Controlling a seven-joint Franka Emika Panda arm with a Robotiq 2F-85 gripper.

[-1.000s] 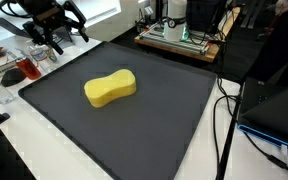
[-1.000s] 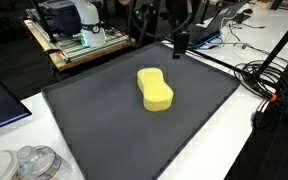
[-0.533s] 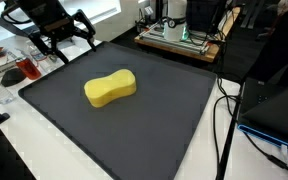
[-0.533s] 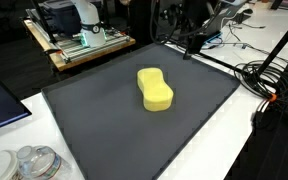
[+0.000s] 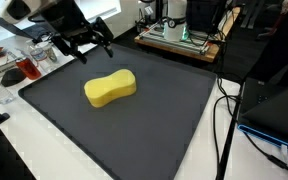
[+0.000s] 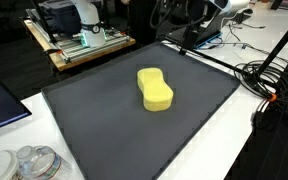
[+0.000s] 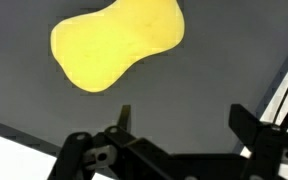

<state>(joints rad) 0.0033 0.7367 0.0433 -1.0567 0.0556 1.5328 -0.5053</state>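
A: How is the gripper [image 5: 92,47] now?

B: Its jaws stand wide apart and hold nothing. It hangs tilted over the upper left edge of the mat [image 5: 169,125], so the wrist view looks down on the sponge [image 7: 117,45].

A: And where is the sponge?

B: In the middle of the mat, well apart from the gripper. It lies on its broad side, so it rests stable. It is yellow, looks soft, and has a narrow waist. The mat is dark, flat and matte.
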